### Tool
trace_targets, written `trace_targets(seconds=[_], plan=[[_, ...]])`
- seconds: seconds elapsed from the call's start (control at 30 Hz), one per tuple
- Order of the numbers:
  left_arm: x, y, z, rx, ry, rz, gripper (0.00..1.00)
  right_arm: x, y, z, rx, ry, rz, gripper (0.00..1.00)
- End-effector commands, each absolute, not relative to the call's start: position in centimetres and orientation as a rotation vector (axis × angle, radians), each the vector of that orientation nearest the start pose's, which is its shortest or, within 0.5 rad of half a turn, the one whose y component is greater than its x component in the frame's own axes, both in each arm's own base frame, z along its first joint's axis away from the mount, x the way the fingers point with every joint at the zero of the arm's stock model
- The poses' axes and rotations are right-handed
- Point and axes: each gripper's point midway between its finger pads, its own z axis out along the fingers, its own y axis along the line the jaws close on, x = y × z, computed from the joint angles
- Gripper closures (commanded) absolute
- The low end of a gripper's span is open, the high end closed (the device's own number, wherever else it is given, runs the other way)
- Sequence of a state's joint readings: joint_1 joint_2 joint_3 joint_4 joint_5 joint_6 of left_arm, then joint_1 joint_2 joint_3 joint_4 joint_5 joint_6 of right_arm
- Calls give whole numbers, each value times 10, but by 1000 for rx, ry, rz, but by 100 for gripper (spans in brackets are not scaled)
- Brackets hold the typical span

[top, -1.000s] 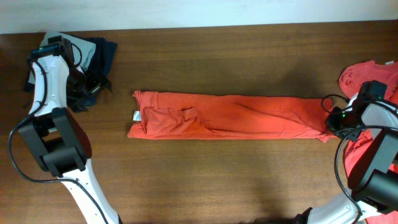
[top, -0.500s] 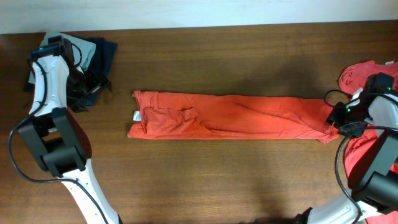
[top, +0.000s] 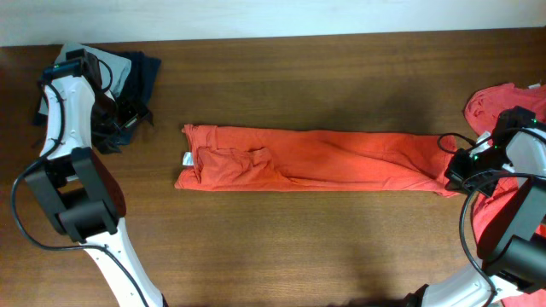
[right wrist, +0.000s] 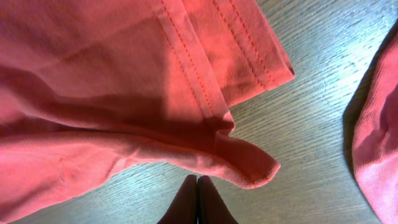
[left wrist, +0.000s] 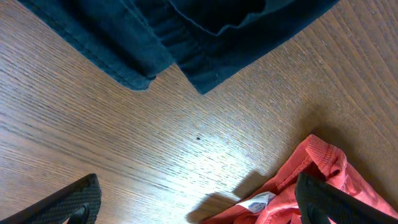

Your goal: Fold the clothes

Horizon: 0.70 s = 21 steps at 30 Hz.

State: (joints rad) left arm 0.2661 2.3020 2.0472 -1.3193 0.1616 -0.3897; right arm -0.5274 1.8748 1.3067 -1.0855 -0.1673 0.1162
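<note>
The wooden bench (top: 341, 239) carries everything. Across its middle lies an orange-red T-shirt (top: 324, 160), folded lengthwise into a long narrow strip. One end of the strip sits right at the right gripper (top: 454, 173), and the other end reaches toward the left gripper (top: 128, 118) but stops short of it.

A second orange-red T-shirt (top: 488, 102) is bunched behind and to the outer side of the right gripper. In the right wrist view it shows as a curved edge off to the right.

A dark navy garment (top: 147, 72) lies folded just beyond the left gripper, partly under the left arm, with a pale grey garment (top: 118, 70) against it.

The left gripper (left wrist: 198, 190) hangs with its fingers (left wrist: 78, 202) spread wide and nothing between them. Bare bench is below it, the navy cloth ahead, and the strip's collar corner near its right finger.

The right gripper (right wrist: 198, 200) is closed, finger against finger, with no cloth between them. A folded-over hem corner of the strip lies just ahead of its tips.

A small white neck label (left wrist: 252, 202) peeks out at the collar end, close to the left gripper.
</note>
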Motion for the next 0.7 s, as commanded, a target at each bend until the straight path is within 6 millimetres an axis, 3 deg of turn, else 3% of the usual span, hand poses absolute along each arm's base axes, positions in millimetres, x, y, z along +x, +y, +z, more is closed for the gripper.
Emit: trace_targets(seconds=[0.0,0.27,0.67], plan=[[443,91,69,-1016,2955,-265,1,291,-135,41,998,3005,286,96],[443,91,69,-1016,2955,-265,1,281,-137,11,1019,3071,253,96],[443,92,69,-1016,2954,-265,1,307,-154,-11,932,3000,189,96]])
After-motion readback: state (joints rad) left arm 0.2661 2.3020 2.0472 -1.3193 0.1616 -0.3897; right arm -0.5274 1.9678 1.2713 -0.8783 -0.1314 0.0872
